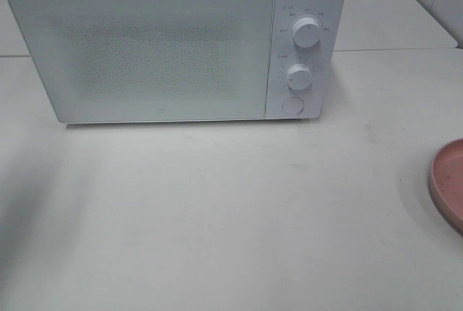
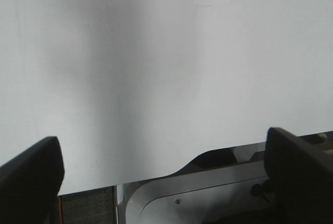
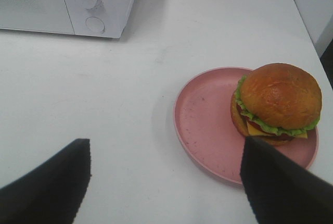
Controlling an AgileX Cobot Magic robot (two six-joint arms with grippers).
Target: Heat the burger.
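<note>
Nothing is done yet: the microwave (image 1: 173,43) door is closed, the burger (image 3: 276,104) sits on the pink plate (image 3: 208,125), and both the left gripper (image 2: 166,182) and right gripper (image 3: 161,182) are spread, empty.

From the high camera we see only a sliver of the round pink plate (image 1: 450,181), cut off by the right edge, and neither arm appears there. The small print around the white microwave's two round white dials (image 1: 305,32) is too fine for us to read. Its frosted door (image 1: 145,50) hides the inside. In both wrist views each black gripper's fingers (image 3: 276,187) run off the frame.
</note>
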